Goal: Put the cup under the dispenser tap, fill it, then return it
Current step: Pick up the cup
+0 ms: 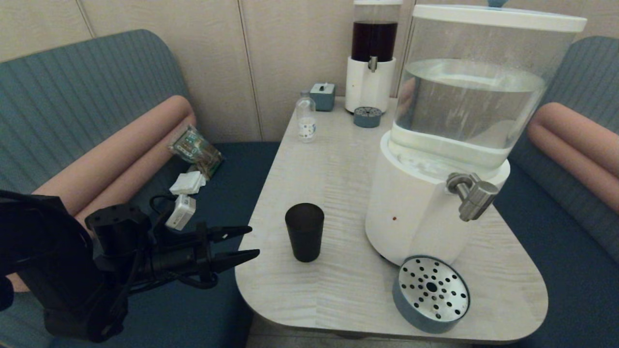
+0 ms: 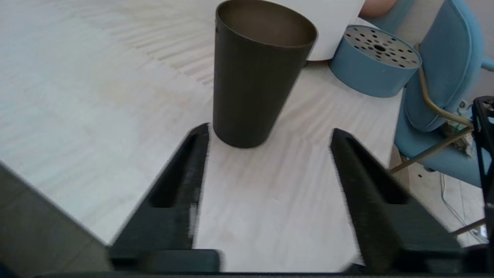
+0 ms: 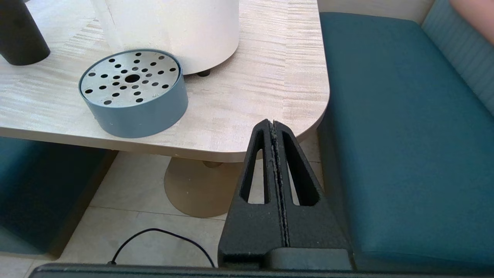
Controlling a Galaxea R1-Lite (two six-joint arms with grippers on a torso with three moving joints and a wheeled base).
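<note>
- The left gripper (image 1: 251, 241) hangs beside the table edge, on the side of the cup away from the big dispenser, its two black tapered fingers (image 2: 181, 181) spread apart with nothing between them; it points level towards the cup and does not touch it.
- The cup (image 1: 304, 231) stands upright on the table, just beyond the fingertips: a dark, matte, handleless plastic tumbler, round and widening to the rim. In the left wrist view the cup (image 2: 254, 73) sits past the finger ends, nearer one finger than the other.
- The table (image 1: 338, 169) has a pale, streaked wood-grain top with rounded corners.
- Past the cup, the big dispenser (image 1: 416, 212) has a smooth white round base and a clear tank of water with a white lid.
- The tap (image 1: 471, 193), a short brushed-metal cylinder on an elbow, juts from the base on the side facing the near end of the table.
- Below the tap, well apart from the cup, lies a drip tray (image 1: 431, 294): a low blue-grey ring capped by a metal disc with round holes.
- The right gripper (image 3: 274, 127) rests beyond the table corner nearest the drip tray, over the floor, black fingers pressed together.
</note>
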